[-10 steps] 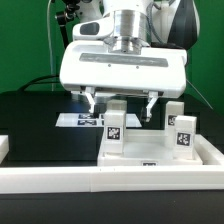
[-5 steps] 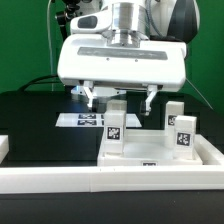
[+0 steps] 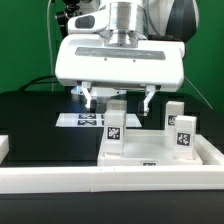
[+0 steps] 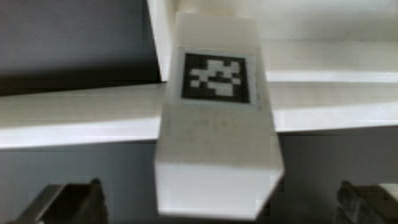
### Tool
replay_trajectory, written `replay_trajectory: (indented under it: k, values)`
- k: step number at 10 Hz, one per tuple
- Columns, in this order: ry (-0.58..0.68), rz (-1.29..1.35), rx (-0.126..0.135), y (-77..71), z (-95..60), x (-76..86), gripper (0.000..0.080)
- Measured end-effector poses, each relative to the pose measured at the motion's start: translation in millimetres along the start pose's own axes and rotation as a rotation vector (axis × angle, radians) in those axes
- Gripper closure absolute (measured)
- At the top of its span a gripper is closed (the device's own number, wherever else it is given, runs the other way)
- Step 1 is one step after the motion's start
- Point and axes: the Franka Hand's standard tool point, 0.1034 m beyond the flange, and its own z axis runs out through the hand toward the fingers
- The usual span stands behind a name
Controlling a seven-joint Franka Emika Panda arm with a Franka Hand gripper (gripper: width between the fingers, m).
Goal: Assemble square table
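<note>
The square table's white slab (image 3: 190, 152) lies flat at the exterior view's right. Four white tagged legs stand upright on it: one at its near-left part (image 3: 116, 126), one behind that, one at the right (image 3: 184, 135), one behind that (image 3: 176, 109). My gripper (image 3: 121, 99) hangs open at the far-left leg, one finger (image 3: 92, 99) on each side of its top, not touching. In the wrist view this leg (image 4: 217, 110) fills the middle, its tag facing the camera, between my open gripper's (image 4: 217, 200) dark fingertips (image 4: 71, 200). The slab's rim (image 4: 71, 112) runs behind it.
The marker board (image 3: 78, 120) lies on the black table to the exterior view's left of the slab. A long white border rail (image 3: 90, 182) runs along the front, with a white block (image 3: 4, 147) at the far left. A green wall stands behind.
My gripper has risen a little at the far-left leg and stays open. The legs and slab have not moved.
</note>
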Motion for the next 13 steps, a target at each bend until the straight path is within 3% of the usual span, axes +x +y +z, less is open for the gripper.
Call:
replay_trajectory:
  k: [3, 5, 10, 11, 12, 13]
  values:
    - [-0.223, 0.026, 0.050, 2.3, 3.3, -0.8, 0.0150]
    - [-0.352, 0.029, 0.070, 0.2, 1.0, 3.1, 0.0150]
    - [-0.335, 0.031, 0.057, 10.2, 5.5, 9.6, 0.0150]
    - [-0.336, 0.042, 0.056, 9.9, 5.1, 9.9, 0.0272]
    - [-0.336, 0.042, 0.058, 6.6, 5.0, 9.6, 0.0272]
    - [-0.337, 0.042, 0.057, 7.3, 5.2, 9.4, 0.0424]
